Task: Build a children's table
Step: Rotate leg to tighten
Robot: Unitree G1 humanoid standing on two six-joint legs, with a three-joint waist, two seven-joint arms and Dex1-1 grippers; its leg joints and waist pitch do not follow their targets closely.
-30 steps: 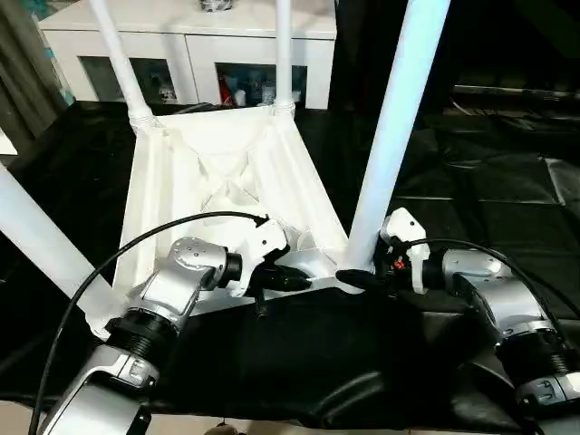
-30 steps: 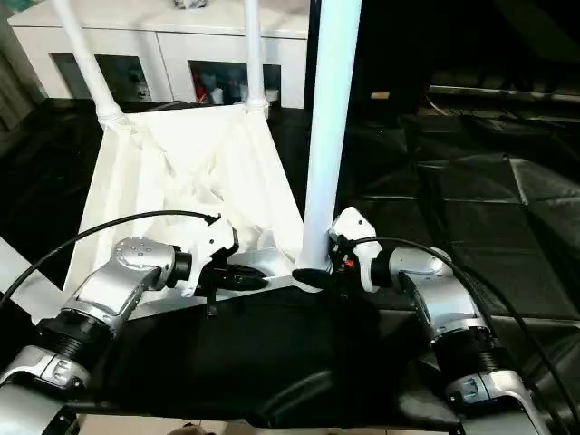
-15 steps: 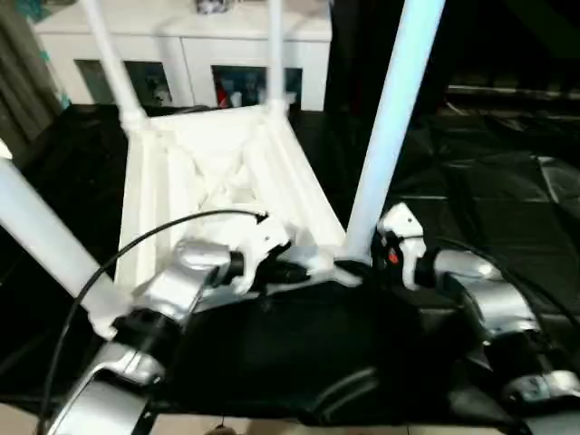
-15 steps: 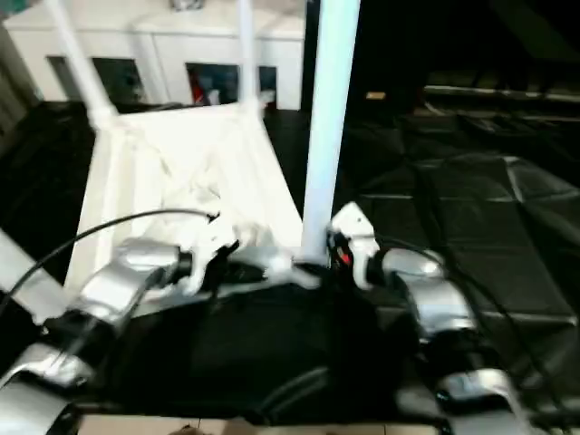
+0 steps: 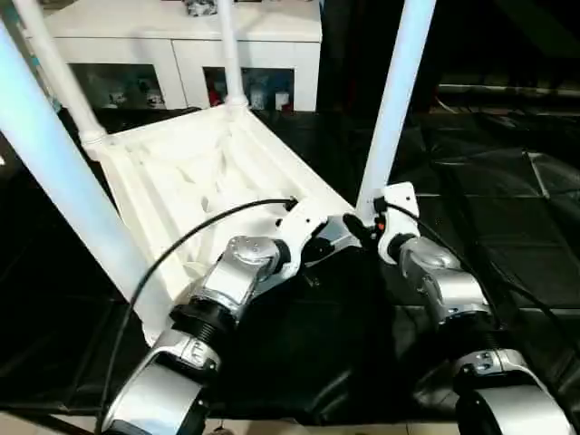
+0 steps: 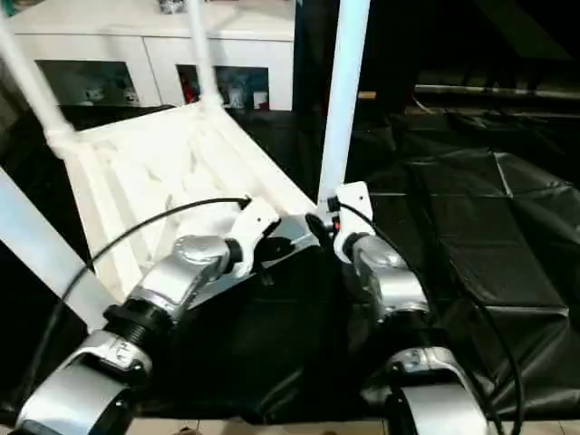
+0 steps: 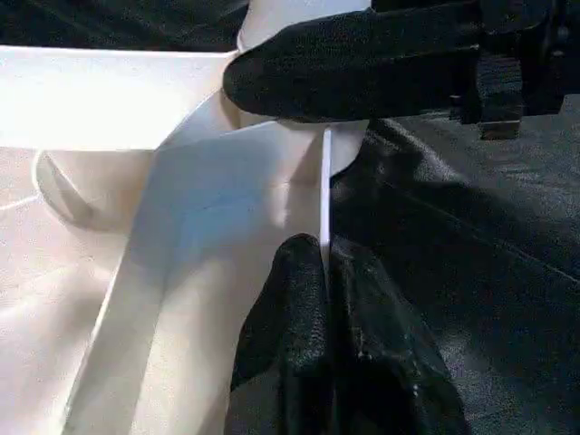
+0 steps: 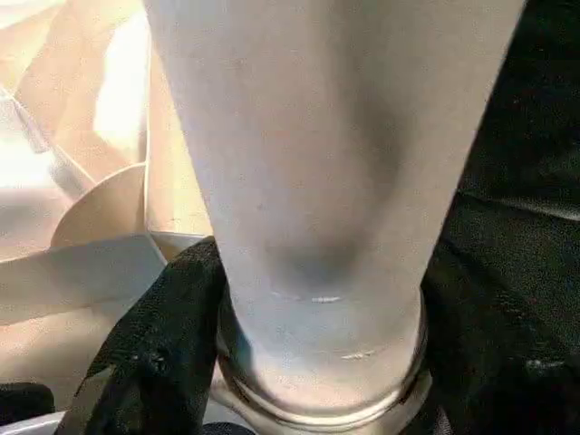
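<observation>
White ribbed plastic is what you have under both grippers: the children's table (image 5: 195, 177) lies upside down on the black sheet (image 5: 507, 181), its underside a lattice of stiffening ribs with round sockets at the corners, and four smooth tapered tubular legs standing up from them. Your left gripper (image 7: 324, 272) is clenched on the thin edge wall of the top, one black textured finger on each side of the rim, just beside the near corner socket. Your right gripper (image 8: 317, 362) is wrapped around the base of the near leg (image 5: 399, 100), its fingers (image 8: 149, 362) spread either side of the tube right above the ringed collar where it enters the socket; they hold the leg between them. Seen from your left wrist, a right finger lies across the socket directly ahead of the left fingertips.

Compared with a second ago, the table has swung: its far end now angles away to your left, the near-left leg (image 5: 68, 172) stands taller in view, and both forearms have drawn closer together at the corner. Beyond the table stands a white cabinet (image 5: 181, 41) with glass doors.
</observation>
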